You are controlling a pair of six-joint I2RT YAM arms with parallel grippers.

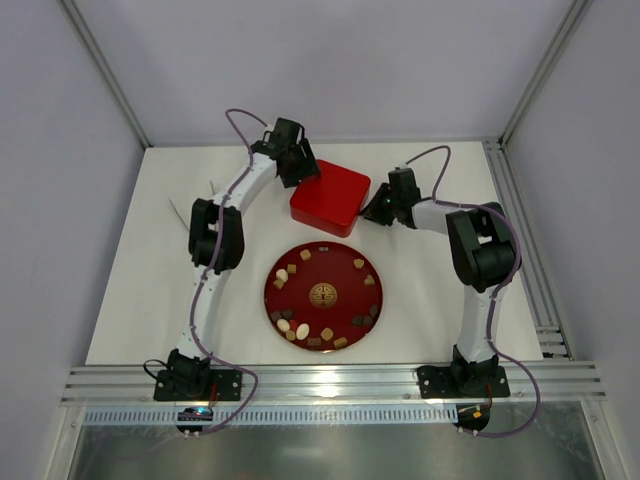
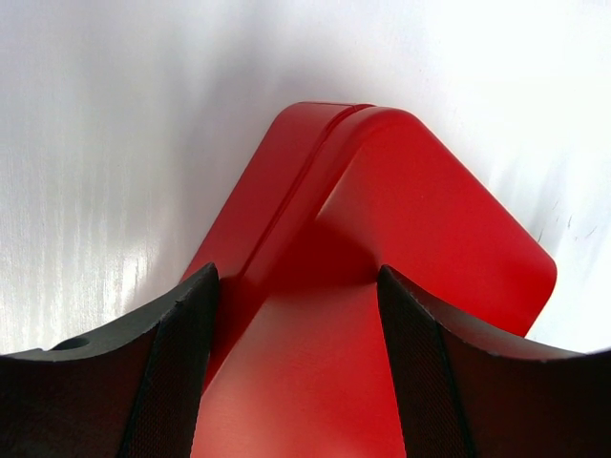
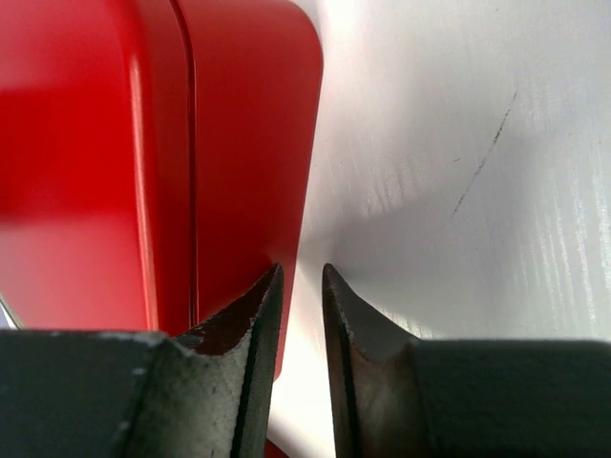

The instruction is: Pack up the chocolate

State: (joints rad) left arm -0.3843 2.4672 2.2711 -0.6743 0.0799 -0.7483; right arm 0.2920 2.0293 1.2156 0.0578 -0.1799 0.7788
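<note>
Several small chocolate pieces [image 1: 305,254], dark brown, tan and cream-white, lie in a ring on the round red plate [image 1: 345,278] in the middle of the table. The square red box [image 1: 332,196] stands behind the plate with its lid shut. My left gripper [image 1: 300,168] is open over the box's back left corner; in the left wrist view [image 2: 297,269] the lid [image 2: 420,210] runs between its spread fingers. My right gripper [image 1: 378,208] is at the box's right side. In the right wrist view [image 3: 303,269] its fingers are almost together with nothing between them, beside the box wall [image 3: 248,143].
The plate has a round gold emblem [image 1: 323,294] at its centre. An aluminium rail [image 1: 330,382] runs along the table's near edge, and frame posts stand at the back corners. White tabletop [image 1: 150,290] lies left and right of the plate.
</note>
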